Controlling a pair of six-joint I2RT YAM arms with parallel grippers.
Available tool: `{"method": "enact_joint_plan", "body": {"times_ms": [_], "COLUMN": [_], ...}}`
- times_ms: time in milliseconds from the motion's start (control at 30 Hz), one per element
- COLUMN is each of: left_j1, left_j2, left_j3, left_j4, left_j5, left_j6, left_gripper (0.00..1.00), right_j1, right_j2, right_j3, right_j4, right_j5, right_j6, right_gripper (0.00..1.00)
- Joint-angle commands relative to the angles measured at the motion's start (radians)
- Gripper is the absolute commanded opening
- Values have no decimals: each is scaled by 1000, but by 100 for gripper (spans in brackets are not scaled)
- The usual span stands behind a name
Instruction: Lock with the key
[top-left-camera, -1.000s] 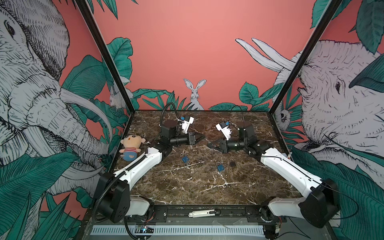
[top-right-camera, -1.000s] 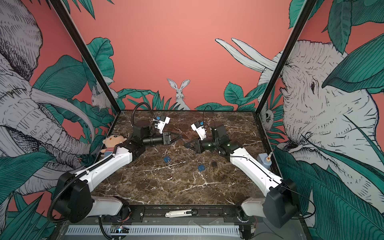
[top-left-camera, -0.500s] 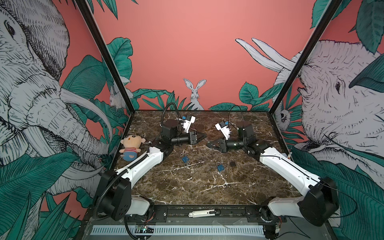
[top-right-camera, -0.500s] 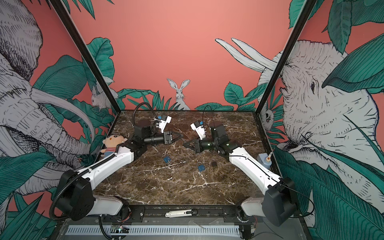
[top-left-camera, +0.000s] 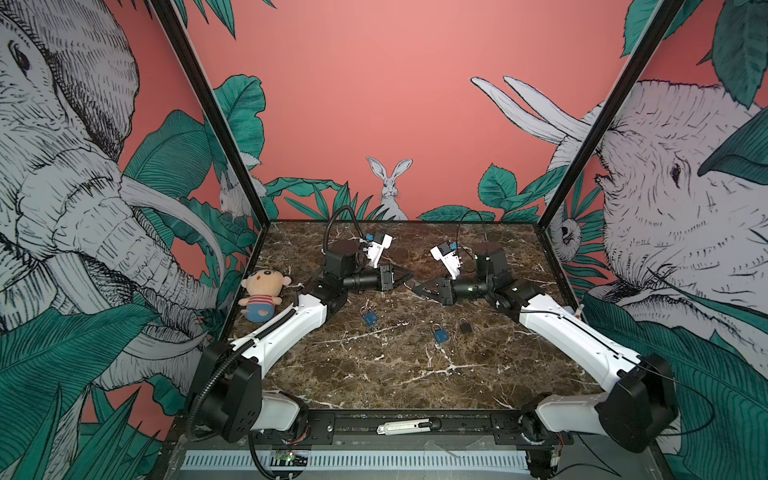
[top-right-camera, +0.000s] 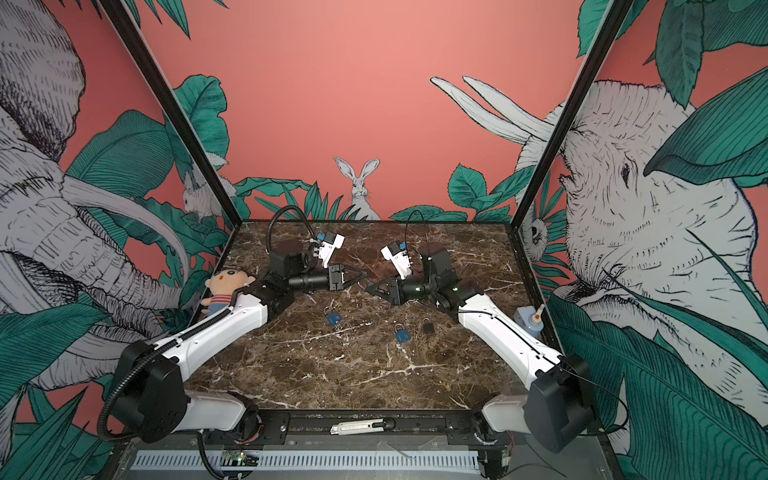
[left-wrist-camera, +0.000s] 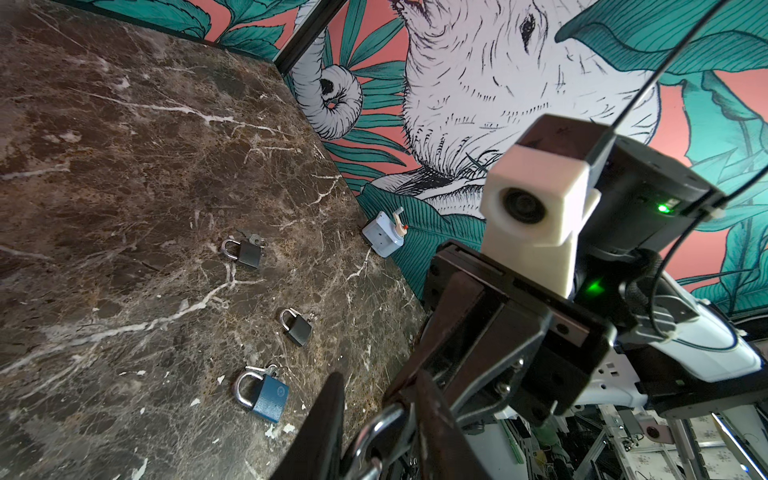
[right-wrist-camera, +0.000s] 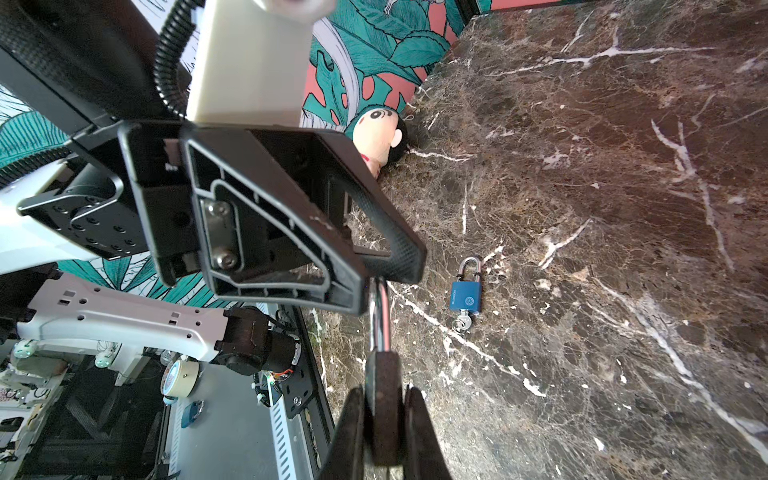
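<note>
**Assessor:** State of the claws?

**Inspector:** The right claw (right-wrist-camera: 383, 392) is clamped tight on the dark body of a padlock (right-wrist-camera: 382, 428), which it holds in the air above the middle of the desk (top-left-camera: 374, 374). The left claw (right-wrist-camera: 384, 286) faces it, narrowed onto the padlock's shackle (right-wrist-camera: 376, 320). Its fingers (left-wrist-camera: 328, 415) bracket the steel loop.

**Assessor:** And the key?

**Inspector:** I find none on this padlock in any view. It may be hidden behind the fingers.

**Assessor:** Recommendation for the step?

**Inspector:** In my judgement the shackle is to be seated first.
- Push straight along its legs into the body, with both claws in line.
- Hold the right grip firm so the flat body cannot swivel.
- Turn the key only once the shackle is home.
- The main risk is a sideways slip of the body.

**Assessor:** Surface and room?

**Inspector:** The desk is dark brown marble, glossy and veined white.
- Below the claws and well apart from them lie one blue padlock (top-left-camera: 370, 318), a second blue padlock (top-left-camera: 440, 336) and a black padlock (top-left-camera: 465, 327).
- The right wrist view shows a blue padlock with its own key (right-wrist-camera: 463, 325) inserted.
- A plush doll (top-left-camera: 262, 297) sits at the left edge.
- The walls (top-left-camera: 374, 104) are coral, painted with elephants, leaves and a rabbit (top-left-camera: 390, 187).
</note>
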Motion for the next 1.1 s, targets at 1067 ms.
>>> {"method": "enact_joint_plan", "body": {"times_ms": [1067], "left_j1": [15], "left_j2": [-76], "left_j3": [-34], "left_j4": [-11], "left_j5": [-6], "left_j6": [5], "left_gripper": [15], "right_j1": [-4], "right_j2": [-25], "right_j3": [39], "right_j4": [58], "right_j5": [-46], "right_j6": [33], "right_gripper": [0]}}
